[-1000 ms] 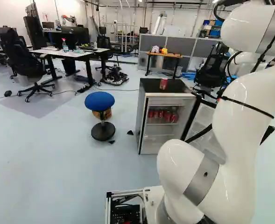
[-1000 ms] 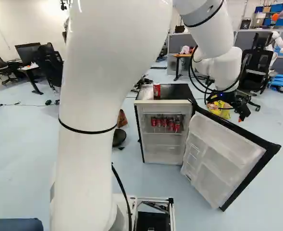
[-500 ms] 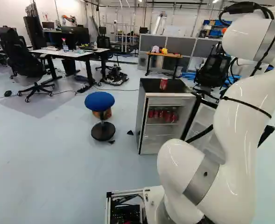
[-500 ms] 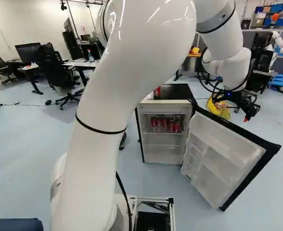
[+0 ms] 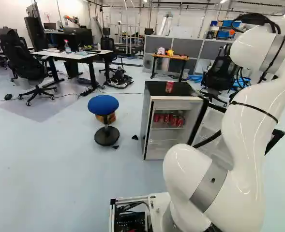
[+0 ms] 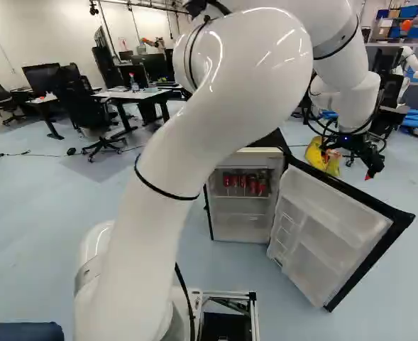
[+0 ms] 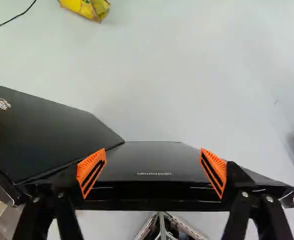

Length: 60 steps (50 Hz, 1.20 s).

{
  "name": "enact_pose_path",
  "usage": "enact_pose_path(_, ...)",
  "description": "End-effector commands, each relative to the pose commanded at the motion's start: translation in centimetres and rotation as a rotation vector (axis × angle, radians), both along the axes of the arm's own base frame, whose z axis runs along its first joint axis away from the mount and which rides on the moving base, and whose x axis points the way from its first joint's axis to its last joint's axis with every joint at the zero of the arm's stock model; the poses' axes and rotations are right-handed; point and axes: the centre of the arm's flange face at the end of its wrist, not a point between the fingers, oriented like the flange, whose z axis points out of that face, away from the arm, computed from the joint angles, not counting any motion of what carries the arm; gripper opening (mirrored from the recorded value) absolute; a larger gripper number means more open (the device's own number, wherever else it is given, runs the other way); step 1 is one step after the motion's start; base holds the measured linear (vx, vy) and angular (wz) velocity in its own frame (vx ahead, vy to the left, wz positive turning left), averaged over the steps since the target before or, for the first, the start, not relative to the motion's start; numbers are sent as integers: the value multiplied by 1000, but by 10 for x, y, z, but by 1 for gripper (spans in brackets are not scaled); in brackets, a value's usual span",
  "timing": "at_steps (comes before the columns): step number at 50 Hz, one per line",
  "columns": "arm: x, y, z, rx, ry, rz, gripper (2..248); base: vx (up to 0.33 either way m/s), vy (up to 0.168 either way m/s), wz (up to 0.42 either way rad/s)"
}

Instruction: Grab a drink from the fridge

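- Holding the black two-finger gripper with orange pads point(image 7: 153, 152) wide open, gripping nothing, close to the black-faced, white-lined fridge door point(image 6: 322, 227); not showing clearly whether touching it.
- Presenting the small silver-grey, black-topped fridge point(image 5: 147, 116) with its door swung well out, so apparently counting access as done.
- Seeing the shiny red drink cans point(image 6: 243, 183) standing grouped on the upper shelf inside, well apart from the gripper; seeing a lone red can point(image 5: 169, 86) on the top.
- Judging the grab itself undone: needing to be reaching into the opening, closing on one can, then drawing it out.
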Motion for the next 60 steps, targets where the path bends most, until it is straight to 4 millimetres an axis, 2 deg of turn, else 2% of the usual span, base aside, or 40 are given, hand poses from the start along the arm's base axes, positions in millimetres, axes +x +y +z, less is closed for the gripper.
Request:
enact_pose_path(23,19,-27,-8,41,30,0,247,0,0,0)
enact_pose_path(41,27,-36,-13,100,72,2,247,0,0,0)
enact_pose_path(60,30,-41,-38,154,111,2,247,0,0,0)
